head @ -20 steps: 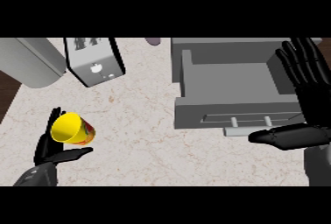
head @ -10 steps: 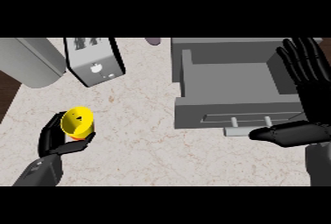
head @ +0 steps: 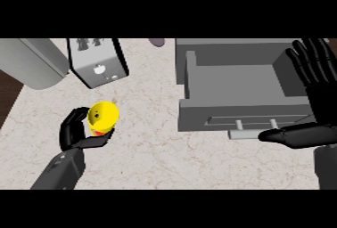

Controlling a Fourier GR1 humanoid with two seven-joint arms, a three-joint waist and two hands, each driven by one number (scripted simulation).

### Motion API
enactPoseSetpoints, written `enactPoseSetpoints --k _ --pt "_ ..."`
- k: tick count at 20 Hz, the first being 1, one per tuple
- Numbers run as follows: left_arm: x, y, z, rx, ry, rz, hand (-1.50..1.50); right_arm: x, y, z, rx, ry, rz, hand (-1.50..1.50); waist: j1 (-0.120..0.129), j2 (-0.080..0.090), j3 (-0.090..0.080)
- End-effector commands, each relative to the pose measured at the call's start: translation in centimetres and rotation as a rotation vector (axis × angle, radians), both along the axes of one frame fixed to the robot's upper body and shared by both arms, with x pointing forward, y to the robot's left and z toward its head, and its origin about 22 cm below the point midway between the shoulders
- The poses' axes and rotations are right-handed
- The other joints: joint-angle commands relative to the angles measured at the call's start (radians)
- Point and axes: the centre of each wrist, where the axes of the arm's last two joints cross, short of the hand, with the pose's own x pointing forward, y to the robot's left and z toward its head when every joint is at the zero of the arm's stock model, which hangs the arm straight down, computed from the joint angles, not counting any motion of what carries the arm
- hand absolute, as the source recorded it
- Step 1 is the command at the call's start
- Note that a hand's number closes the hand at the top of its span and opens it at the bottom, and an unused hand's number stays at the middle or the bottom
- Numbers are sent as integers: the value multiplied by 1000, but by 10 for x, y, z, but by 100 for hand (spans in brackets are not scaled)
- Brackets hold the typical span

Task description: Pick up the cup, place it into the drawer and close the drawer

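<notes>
Cup [head: 103,116], moved right, seemingly above the pale marbled counter [head: 158,162], in curled left hand [head: 76,133]; right hand [head: 321,104] open.

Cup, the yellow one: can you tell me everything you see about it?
The cup is bright yellow with a bit of red at its lower edge, and it looks smooth, like plastic. It is tilted, not upright. The left hand curls its fingers and thumb round it and hides part of it. It shows over the pale speckled counter, well left of the open grey drawer. Nothing but the hand visibly touches it.
</notes>
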Motion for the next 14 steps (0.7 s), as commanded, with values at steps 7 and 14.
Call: enactPoseSetpoints --k 7,14 --pt "76 -67 67 -8 -215 -325 150 -13 -11 -10 -24 28 4 -150 10 -13 4" --pt "116 -128 148 12 -270 -439 150 -12 -3 3 -21 18 -36 -150 38 -20 5"
